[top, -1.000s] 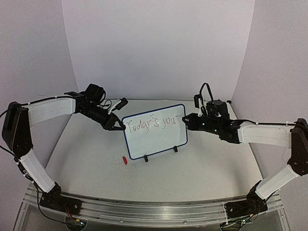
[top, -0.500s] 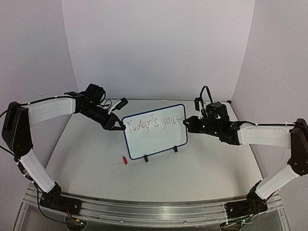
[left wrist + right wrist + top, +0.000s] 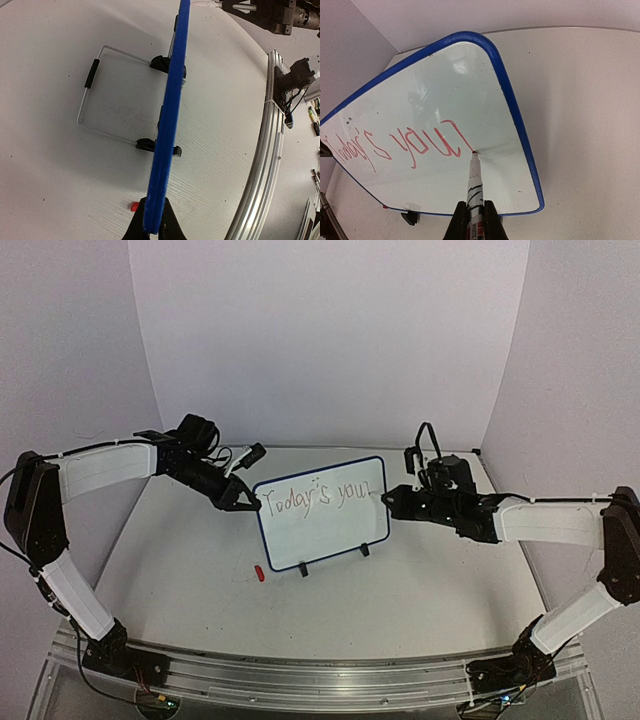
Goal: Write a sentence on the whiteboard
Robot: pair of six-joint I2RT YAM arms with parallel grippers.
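The whiteboard [image 3: 330, 532] stands tilted on its two black feet mid-table, blue frame all round. The sentence [image 3: 320, 497] reads "Today's your" in one reddish line. My left gripper [image 3: 248, 502] is shut on the board's left edge; in the left wrist view its fingers [image 3: 152, 227] pinch the blue frame [image 3: 170, 115] edge-on. My right gripper [image 3: 395, 500] is shut on a marker [image 3: 475, 185]. The marker's red tip touches the whiteboard [image 3: 445, 85] at the end of the last letter of the sentence [image 3: 410, 145], near the right frame.
A red marker cap [image 3: 258, 574] lies on the table to the left of the board's left foot, and the cap [image 3: 134, 206] also shows beside my left fingers. The board's wire stand [image 3: 100, 100] rests on the table behind it. Walls close in on three sides.
The right gripper has drawn the marker across and down at the board's right end, adding the "r" after "you". The left gripper and board have stayed put.
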